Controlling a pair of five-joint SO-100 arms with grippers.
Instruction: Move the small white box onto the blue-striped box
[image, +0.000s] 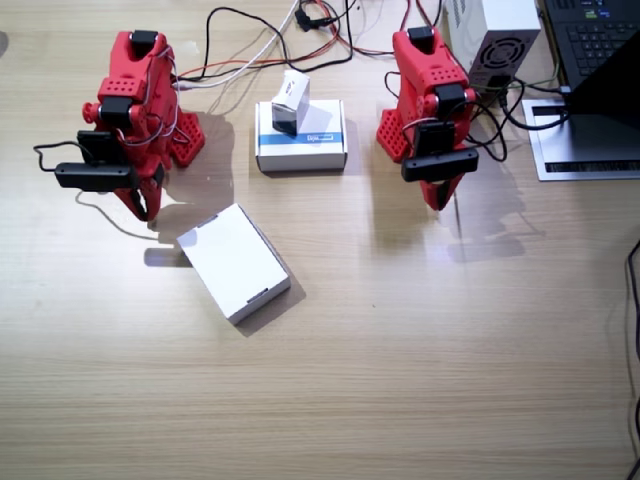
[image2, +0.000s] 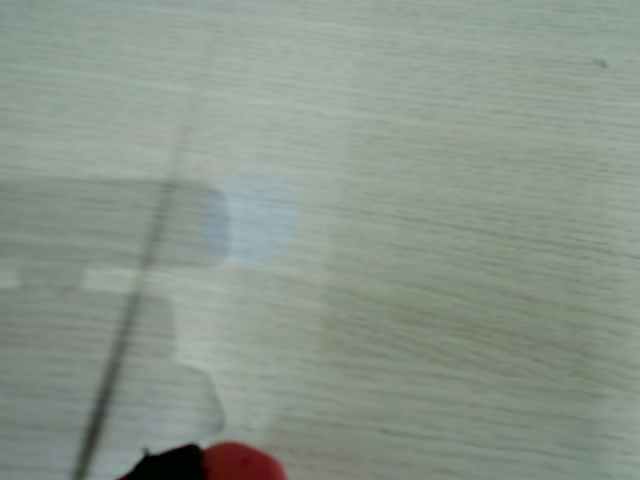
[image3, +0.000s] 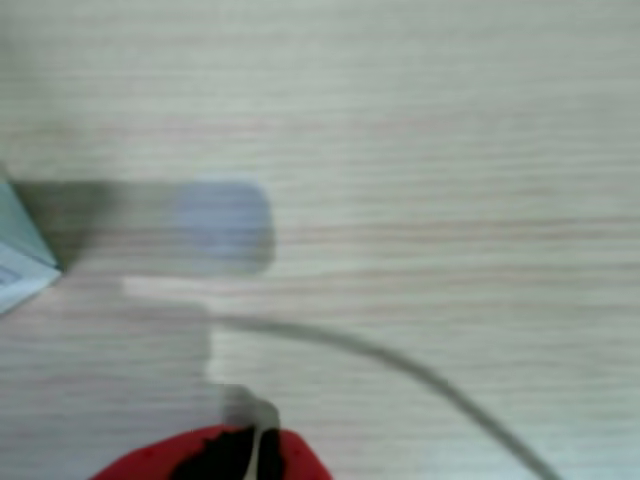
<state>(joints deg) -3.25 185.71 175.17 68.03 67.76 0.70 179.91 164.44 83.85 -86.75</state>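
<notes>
You are looking down on a pale wood-grain counter (image: 420, 380) that is carrying two red arms, three boxes and a tangle of cables (image: 300, 30) at the far edge, with a laptop (image: 590, 40) and a grey perforated unit (image: 500, 40) sitting off beyond the left arm (image: 432, 100). Working from largest to smallest: the plain white flat box (image: 235, 262) is lying skewed near the right arm (image: 135, 110); the blue-striped box (image: 301, 135) is lying between the two arm bases, its long side running across the picture; the small white box (image: 290, 101) is already resting on top of it, leaning at the far left part with its dark end toward you. Judged from this, the task is looking complete. Both arms are folded back, each well apart from the stack, which is lying between them and slightly beyond their jaws; neither is clearly nearer. The right gripper (image: 148, 205) and left gripper (image: 440, 195) are pointing down at bare counter and holding nothing, but how far their jaws are parted you cannot tell; both wrist views are showing only blurred wood.
</notes>
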